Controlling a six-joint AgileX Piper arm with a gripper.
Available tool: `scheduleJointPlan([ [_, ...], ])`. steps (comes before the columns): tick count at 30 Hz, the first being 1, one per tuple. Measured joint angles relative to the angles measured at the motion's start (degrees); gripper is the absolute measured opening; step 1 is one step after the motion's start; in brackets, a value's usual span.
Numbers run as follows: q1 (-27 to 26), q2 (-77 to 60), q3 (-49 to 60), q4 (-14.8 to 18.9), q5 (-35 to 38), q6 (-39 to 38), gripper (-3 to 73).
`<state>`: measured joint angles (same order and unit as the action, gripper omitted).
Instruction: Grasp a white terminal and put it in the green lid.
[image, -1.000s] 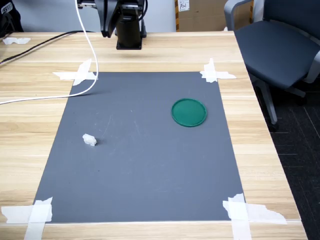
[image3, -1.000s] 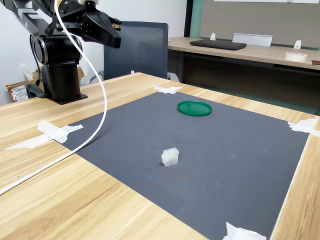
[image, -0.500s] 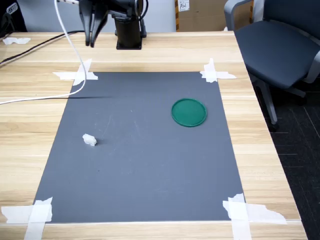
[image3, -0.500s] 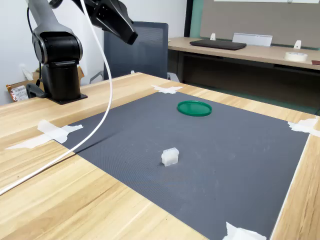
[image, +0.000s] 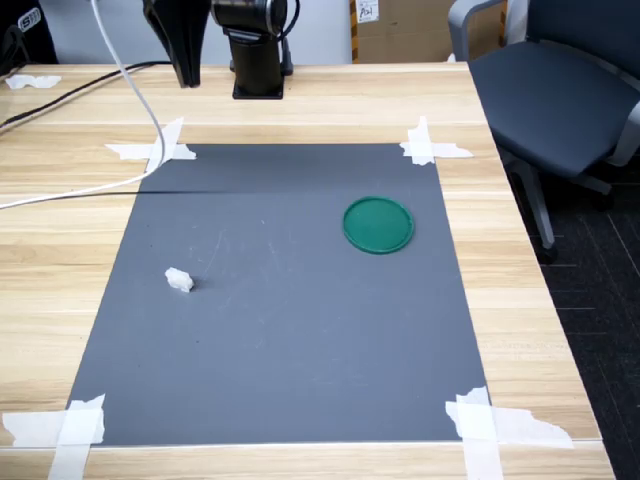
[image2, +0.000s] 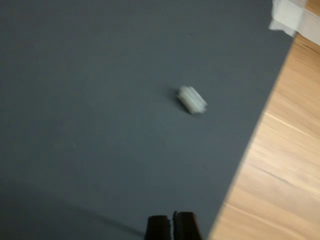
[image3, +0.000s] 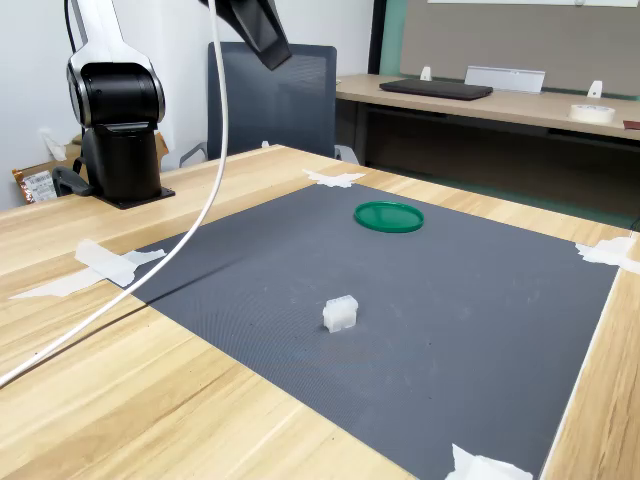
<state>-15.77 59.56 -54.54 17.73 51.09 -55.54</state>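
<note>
Grey mat (image2: 100, 100), white terminal (image2: 192, 99) apparently well apart from fingers (image2: 158, 227).

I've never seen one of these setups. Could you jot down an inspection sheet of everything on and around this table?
Surface: wooden table under a dark grey mat, taped at its corners with white tape.
Job's things: white terminal lies on the mat; green lid is empty, well apart from it.
Clutter: nothing seen on the mat.
Pincer: raised above the mat, fingertips close together, holding nothing.
Cables: white cable hangs from the arm across the table.
Surroundings: office chair, another desk behind.
</note>
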Motion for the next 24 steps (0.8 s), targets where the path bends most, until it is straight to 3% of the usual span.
scheduleJointPlan([
  [5,0.0,4.07,-9.04,-6.91,8.7,1.31,-2.8],
  [9,0.0,7.01,-13.81,-10.16,14.6,0.89,-2.8],
  [15,0.0,11.54,-18.11,-11.05,19.19,-2.26,-2.9],
  [24,0.0,18.8,-21.86,-10.55,19.77,-8.17,-2.9],
])
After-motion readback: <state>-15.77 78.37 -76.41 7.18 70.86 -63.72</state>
